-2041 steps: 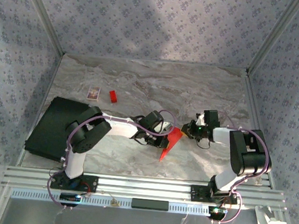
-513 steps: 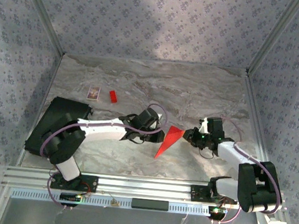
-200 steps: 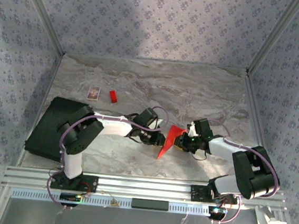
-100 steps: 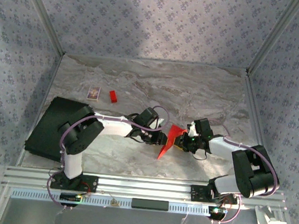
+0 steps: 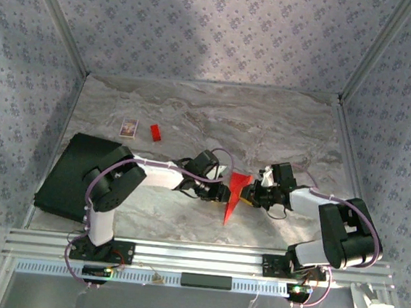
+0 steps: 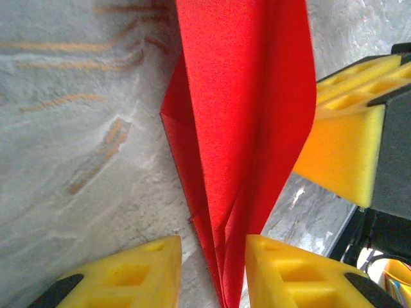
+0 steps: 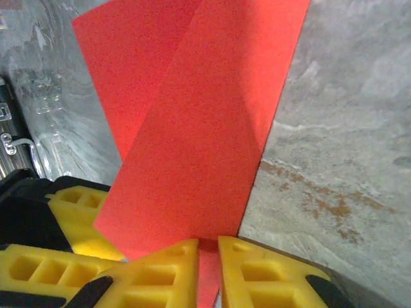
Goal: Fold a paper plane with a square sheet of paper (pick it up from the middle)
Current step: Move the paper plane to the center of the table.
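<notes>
Fingers of your right hand (image 7: pixel 207 246) are closed on the plane (image 7: pixel 192 128), which fans out ahead of them, table (image 7: pixel 334 141) beyond. Your left hand (image 6: pixel 212 247), facing it, stands parted, straddling the plane's pointed end with a gap showing.

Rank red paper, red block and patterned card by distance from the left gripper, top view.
1. Red paper, right beside the left gripper, mid-table.
2. Red block, back left.
3. Patterned card, just left of the block.
</notes>
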You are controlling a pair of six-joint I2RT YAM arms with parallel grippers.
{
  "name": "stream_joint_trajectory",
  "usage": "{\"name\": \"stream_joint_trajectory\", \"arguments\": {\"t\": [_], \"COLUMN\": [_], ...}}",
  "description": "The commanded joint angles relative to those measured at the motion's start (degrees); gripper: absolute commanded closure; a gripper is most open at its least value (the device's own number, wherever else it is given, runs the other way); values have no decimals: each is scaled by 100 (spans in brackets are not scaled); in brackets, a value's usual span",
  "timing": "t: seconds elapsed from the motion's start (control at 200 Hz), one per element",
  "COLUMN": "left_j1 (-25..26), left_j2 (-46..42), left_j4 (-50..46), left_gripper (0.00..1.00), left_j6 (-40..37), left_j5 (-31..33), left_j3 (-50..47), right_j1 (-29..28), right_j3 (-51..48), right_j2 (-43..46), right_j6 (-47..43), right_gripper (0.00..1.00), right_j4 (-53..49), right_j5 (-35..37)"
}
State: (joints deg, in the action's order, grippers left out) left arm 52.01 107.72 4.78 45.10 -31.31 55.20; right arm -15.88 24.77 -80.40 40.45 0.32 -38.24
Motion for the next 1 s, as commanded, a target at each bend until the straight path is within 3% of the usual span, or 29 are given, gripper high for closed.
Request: {"name": "stream_joint_trajectory", "arguments": {"t": [0.0, 0.3, 0.999], "left_j1": [94, 220, 290], "left_j2": [126, 291, 442], "left_j4": [208, 480, 824], "left_gripper": [69, 69, 75], "left_j6": [116, 233, 490], "left_j5": [-261, -483, -595], "left_j3": [-53, -167, -90], "right_j1": [18, -13, -7], "right_j3": [-87, -378, -589], "right_j2": [-39, 229, 192], "right_j6": [-116, 231, 371], "right_gripper": [84, 86, 87], "right_j4": [-181, -181, 243], "right_j5": [-8, 216, -34]}}
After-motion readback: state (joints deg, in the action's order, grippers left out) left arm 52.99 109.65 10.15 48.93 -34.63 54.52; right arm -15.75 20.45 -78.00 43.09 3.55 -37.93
